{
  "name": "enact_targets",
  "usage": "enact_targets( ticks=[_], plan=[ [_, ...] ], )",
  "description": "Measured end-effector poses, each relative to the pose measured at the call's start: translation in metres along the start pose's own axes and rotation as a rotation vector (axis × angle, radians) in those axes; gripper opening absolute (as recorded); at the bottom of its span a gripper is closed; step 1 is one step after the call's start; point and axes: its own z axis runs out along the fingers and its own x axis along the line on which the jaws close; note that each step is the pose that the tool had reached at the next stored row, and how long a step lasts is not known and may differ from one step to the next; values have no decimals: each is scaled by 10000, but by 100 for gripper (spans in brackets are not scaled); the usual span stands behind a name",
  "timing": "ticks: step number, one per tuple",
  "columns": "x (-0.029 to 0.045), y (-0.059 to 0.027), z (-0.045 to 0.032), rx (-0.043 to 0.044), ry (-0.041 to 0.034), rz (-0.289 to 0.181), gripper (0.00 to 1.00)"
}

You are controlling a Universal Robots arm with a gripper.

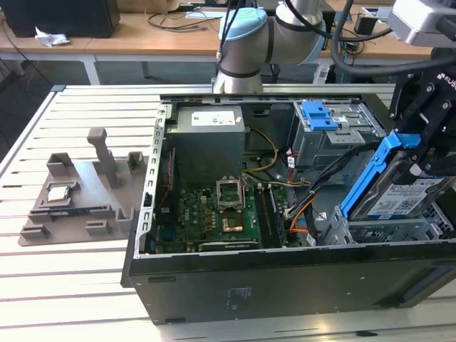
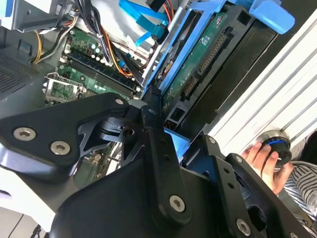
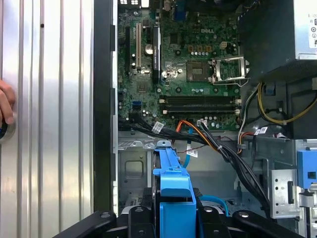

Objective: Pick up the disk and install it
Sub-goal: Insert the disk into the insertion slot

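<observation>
At three o'clock in the exterior view my gripper [image 1: 422, 146] is clenched on the disk [image 1: 402, 198]; it hangs tilted, label showing, blue rail [image 1: 370, 178] along its upper edge, its lower end at the drive cage [image 1: 385, 231] in the four-o'clock corner of the open case [image 1: 285, 285]; whether it touches the cage I cannot tell; cables [image 1: 313, 189] crowd in at nine o'clock of it; the motherboard [image 1: 214, 214] lies mid-case, the power supply [image 1: 208, 139] at twelve o'clock of it, a bare blue bracket [image 1: 319, 114] at one o'clock; well apart at nine o'clock a grey fixture [image 1: 78, 196] sits on the slotted table [image 1: 71, 285].

In the second wrist view the fingers [image 2: 158, 148] clamp the near end of the disk [image 2: 198, 62], green circuit side toward me; beyond the case wall a person's hand [image 2: 262, 158] rests on a knob [image 2: 277, 146].

In the first wrist view the blue rail [image 3: 173, 183] stands between the fingers [image 3: 136, 220]; cables [image 3: 198, 136] cross between it and the motherboard [image 3: 188, 64].
</observation>
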Motion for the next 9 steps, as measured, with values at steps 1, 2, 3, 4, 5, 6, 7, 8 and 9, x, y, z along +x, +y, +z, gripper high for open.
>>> enact_targets(
  ticks=[1, 2, 3, 4, 5, 6, 7, 8, 9],
  plan=[
    [1, -1, 22, 1, -1, 0, 36],
    [1, -2, 32, 1, 0, 0, 36],
    [2, -3, 44, 0, 1, 0, 36],
    [2, -3, 61, 0, 0, 0, 36],
    [3, -4, 69, 0, 0, 0, 36],
    [3, -4, 78, 0, 0, 0, 36],
    [4, -6, 97, 0, -1, 0, 36],
    [4, -6, 110, 0, 0, 0, 36],
    [4, -7, 116, 0, 0, 0, 36]
  ],
)
